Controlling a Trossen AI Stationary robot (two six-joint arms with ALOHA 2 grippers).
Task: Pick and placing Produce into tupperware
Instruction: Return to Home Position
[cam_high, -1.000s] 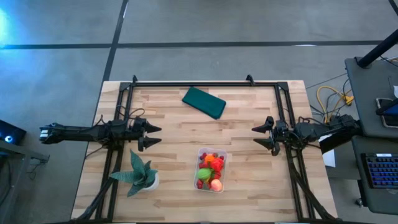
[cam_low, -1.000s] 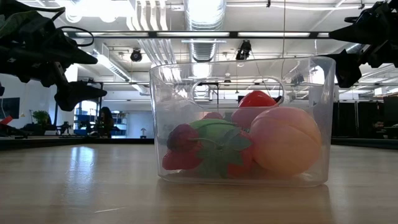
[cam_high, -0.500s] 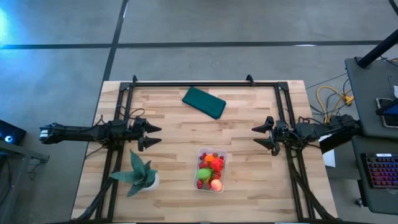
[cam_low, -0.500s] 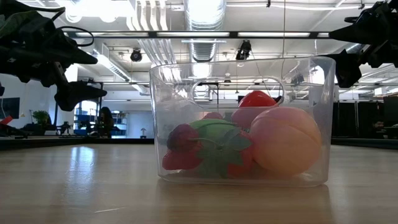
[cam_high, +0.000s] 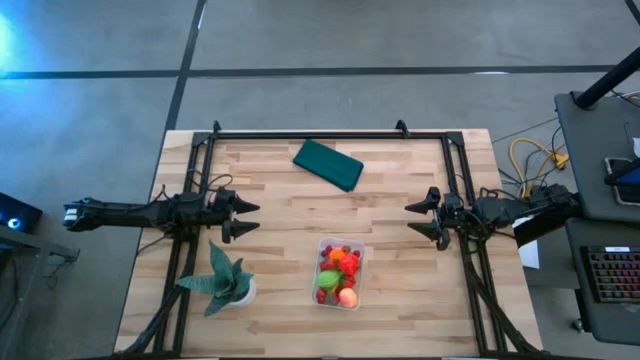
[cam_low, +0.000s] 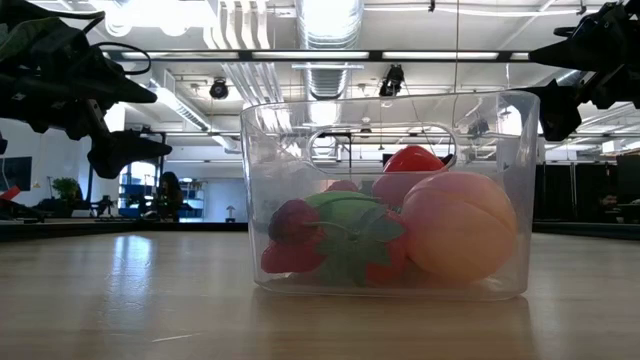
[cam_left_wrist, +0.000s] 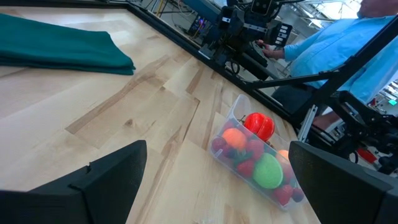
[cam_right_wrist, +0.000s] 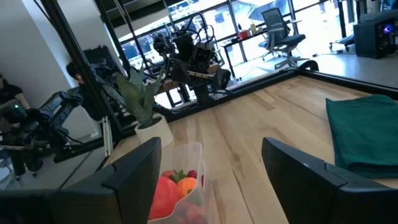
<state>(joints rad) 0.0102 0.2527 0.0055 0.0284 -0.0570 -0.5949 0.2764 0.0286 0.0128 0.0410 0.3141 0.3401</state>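
High view: the wooden table (cam_high: 400, 300) is filling the middle of the frame, with the left gripper (cam_high: 254, 217) hanging near its left edge and the right gripper (cam_high: 409, 219) near its right edge, each holding its fingers spread apart and empty. The clear tupperware (cam_high: 360, 255) is sitting at lower centre, and the produce (cam_high: 340, 268) is lying inside it.

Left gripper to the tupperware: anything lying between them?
No. In the high view, only bare tabletop lies between the open left gripper and the tupperware; the potted plant stands off that line.
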